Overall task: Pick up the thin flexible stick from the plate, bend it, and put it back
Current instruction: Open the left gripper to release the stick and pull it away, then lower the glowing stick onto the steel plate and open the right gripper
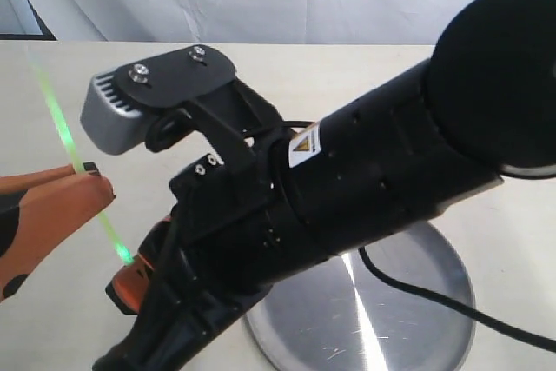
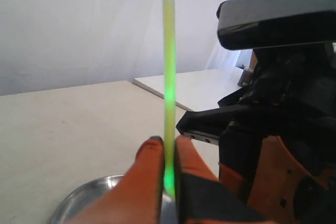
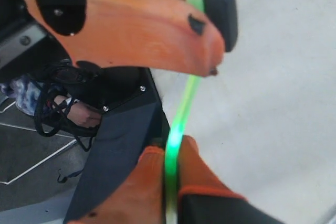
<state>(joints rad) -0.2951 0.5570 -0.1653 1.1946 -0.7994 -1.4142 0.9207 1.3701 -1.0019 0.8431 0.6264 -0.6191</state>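
Left jaws: clamped together on the thin flexible stick [image 1: 62,125], one orange fingertip [image 2: 152,153] pressed against each side of it, with no gap showing.
Right jaws: also closed on the stick, its orange fingertips [image 3: 195,153] squeezing it where the green glow is brightest.
Stick relative to the jaws: it runs from the right jaws across a short free stretch into the left jaws. It then carries on past them as a long free length that ends in a pale tip.
Stick's shape: close to straight. The right wrist view shows only a slight curve in the stretch between the two pairs of jaws.
Spacing of the jaws: the two pairs sit near each other along the stick and are apart, not touching.
Plate [image 1: 417,306]: lies flat on the table [image 1: 365,62], lower than both pairs of jaws. Nearer the right jaws its edge is hidden under the black right arm [image 1: 373,154], and a bright streak of reflected light crosses its surface.
Stick and plate: the stick is held up off the plate and does not touch it.
Glow: there is a second green patch on the free length beyond the left jaws.
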